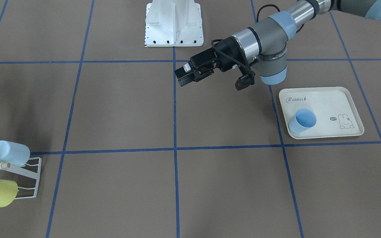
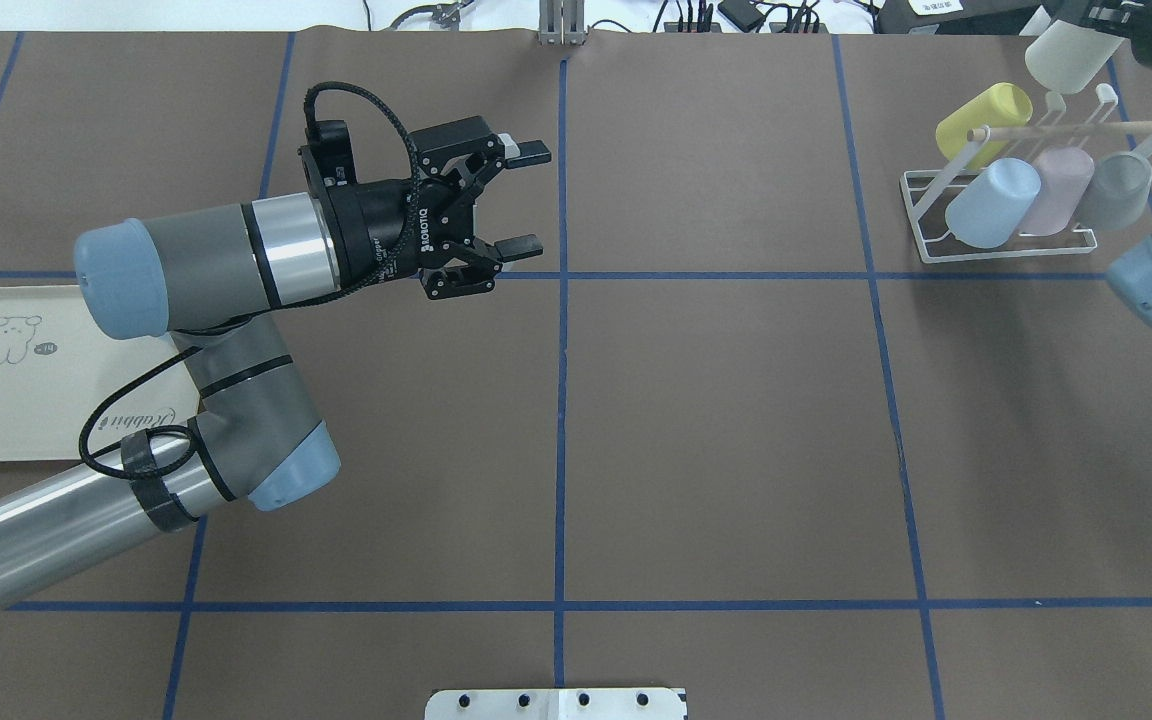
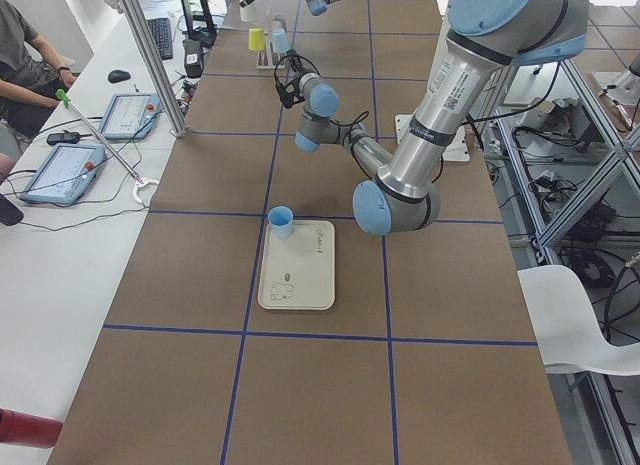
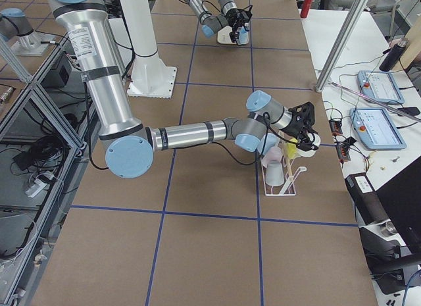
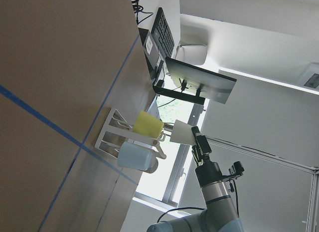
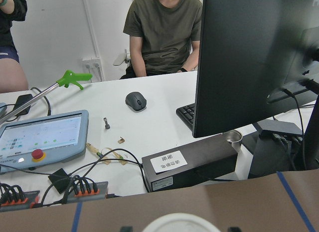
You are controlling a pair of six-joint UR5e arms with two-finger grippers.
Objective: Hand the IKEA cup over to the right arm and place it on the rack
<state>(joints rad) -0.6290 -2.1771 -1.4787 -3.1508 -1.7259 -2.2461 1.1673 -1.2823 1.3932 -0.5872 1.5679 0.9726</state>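
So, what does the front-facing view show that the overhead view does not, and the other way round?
Only front-facing: the blue cup on the tray; overhead, the left arm hides it. Only overhead: the grey cup on the rack, and the white cup in the right gripper. Both: the open left gripper, tray, rack, yellow cup.

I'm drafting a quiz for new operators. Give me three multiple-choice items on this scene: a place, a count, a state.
1. The upright blue cup stands: A on the cream tray; B on bare table; C on the floor.
2. Cups on the rack, ungripped: A two; B four; C six.
3. The left gripper is: A shut on a cup; B open, empty; C shut, empty.
1A: it stands in the tray's corner. 2B: yellow cup, pale blue cup, pink cup, grey cup. 3B: jaws spread, nothing between.
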